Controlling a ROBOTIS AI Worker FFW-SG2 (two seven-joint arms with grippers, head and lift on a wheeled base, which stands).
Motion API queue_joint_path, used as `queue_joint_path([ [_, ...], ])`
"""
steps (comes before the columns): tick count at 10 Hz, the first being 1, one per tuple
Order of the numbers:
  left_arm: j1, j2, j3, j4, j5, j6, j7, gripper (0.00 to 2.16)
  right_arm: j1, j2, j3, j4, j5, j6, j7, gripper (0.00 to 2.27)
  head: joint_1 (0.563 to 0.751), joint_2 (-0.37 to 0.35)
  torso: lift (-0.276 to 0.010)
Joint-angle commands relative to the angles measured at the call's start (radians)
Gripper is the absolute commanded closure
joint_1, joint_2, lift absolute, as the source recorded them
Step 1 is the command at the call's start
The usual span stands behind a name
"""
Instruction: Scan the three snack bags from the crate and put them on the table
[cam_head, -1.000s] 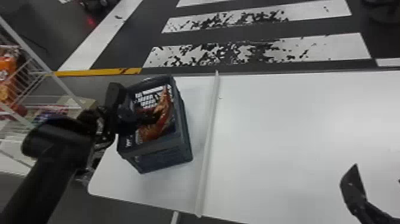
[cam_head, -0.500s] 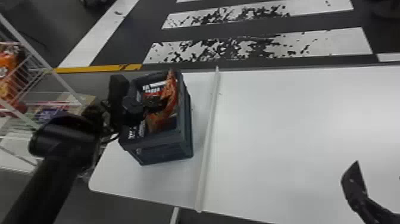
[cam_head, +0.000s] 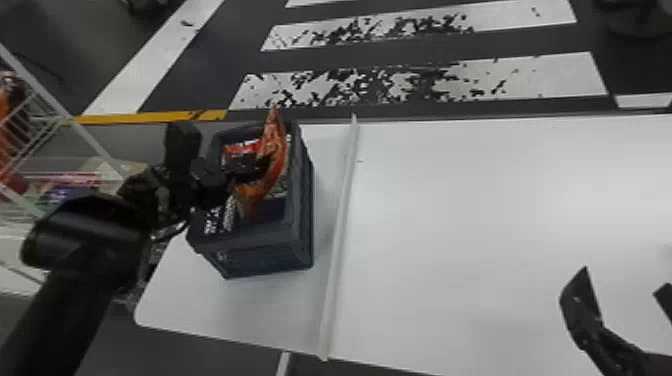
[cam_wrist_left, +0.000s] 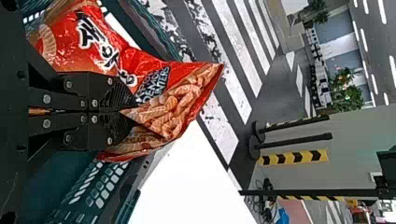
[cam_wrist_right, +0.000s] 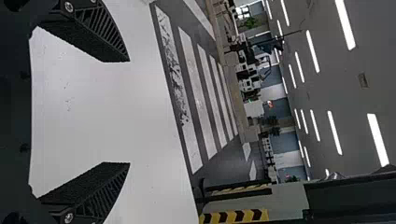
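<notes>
My left gripper is at the crate on the left of the table, holding an orange-red snack bag whose top stands above the crate's rim. In the left wrist view the gripper is closed on the red snack bag, pinching its middle, with crate walls around. My right gripper is over the table's right part, fingers wide apart; the right wrist view shows the gripper with nothing between its fingers.
A pale raised strip crosses the white table just right of the crate. A wire rack with packaged goods stands at the far left, beside the left arm.
The left gripper has risen a little inside the crate area, and the snack bag has come up with it, more upright and higher above the rim. The right gripper has barely moved.
</notes>
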Motion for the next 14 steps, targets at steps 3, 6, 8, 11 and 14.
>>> queue_joint_path([
  [3, 0.079, 0.000, 0.081, -0.093, 0.022, 0.000, 0.019, 2.15, 0.000, 0.000, 0.000, -0.005, -0.003, 0.000, 0.001, 0.09, 0.695, 0.267, -0.094],
  [6, 0.131, 0.000, 0.162, -0.187, 0.078, 0.021, 0.018, 2.15, 0.003, 0.000, 0.006, -0.014, -0.002, -0.003, 0.001, 0.09, 0.695, 0.275, -0.094],
  [8, 0.141, -0.005, 0.230, -0.245, 0.129, 0.071, 0.012, 2.15, 0.004, 0.000, 0.004, -0.023, -0.002, -0.003, 0.000, 0.09, 0.695, 0.280, -0.094],
  [11, 0.154, -0.008, 0.342, -0.340, 0.249, 0.184, 0.003, 2.15, 0.000, 0.003, -0.014, -0.025, 0.000, -0.003, 0.000, 0.09, 0.695, 0.286, -0.094],
  [14, 0.139, -0.052, 0.385, -0.428, 0.350, 0.279, -0.002, 2.15, -0.025, 0.009, -0.022, -0.025, 0.006, 0.025, 0.000, 0.09, 0.695, 0.278, -0.094],
])
